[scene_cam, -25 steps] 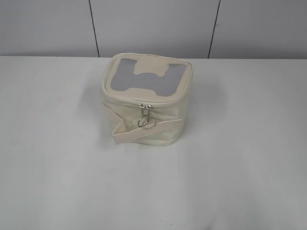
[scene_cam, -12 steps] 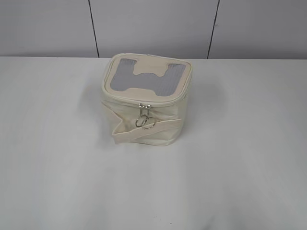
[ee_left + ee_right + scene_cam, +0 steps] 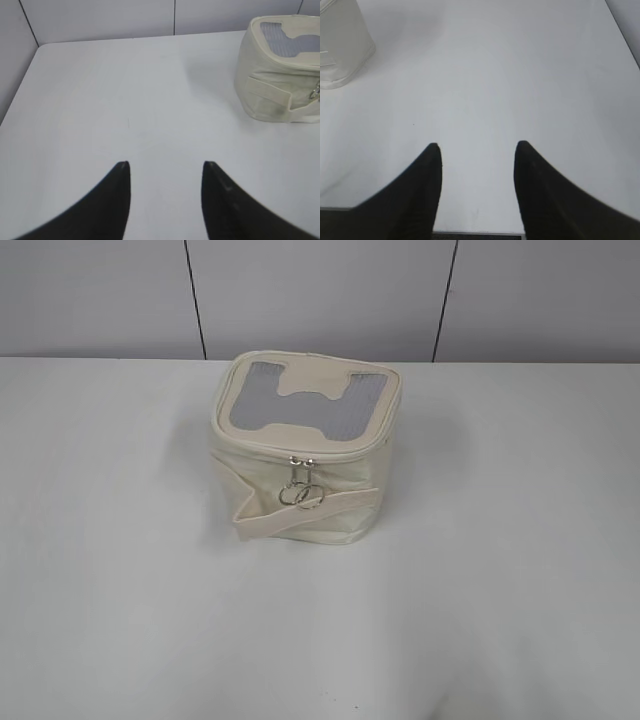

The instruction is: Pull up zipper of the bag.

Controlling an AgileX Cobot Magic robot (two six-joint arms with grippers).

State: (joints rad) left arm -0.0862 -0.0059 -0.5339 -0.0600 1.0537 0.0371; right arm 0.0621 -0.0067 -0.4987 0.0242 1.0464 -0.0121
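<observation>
The small boxy cream bag [image 3: 300,465] stands upright mid-table, its cream lid with the grey mesh H patch facing up and a strap across its front. The zipper [image 3: 300,452] runs round the lid rim; its two silver pulls with round rings [image 3: 301,490] hang together at the front. The bag also shows at the upper right of the left wrist view [image 3: 280,85] and at the upper left corner of the right wrist view [image 3: 340,45]. My left gripper [image 3: 166,164] is open and empty over bare table, well left of the bag. My right gripper [image 3: 477,145] is open and empty, right of the bag. Neither gripper shows in the exterior view.
The white table [image 3: 500,590] stretches round the bag on all sides. A pale panelled wall [image 3: 320,290] stands behind it. The table's front edge [image 3: 475,233] lies just below my right gripper. A wall borders the table's left side [image 3: 12,55].
The two zipper rings hanging at the bag's front have swung slightly. The bag itself stays where it was, and no gripper enters the exterior view.
</observation>
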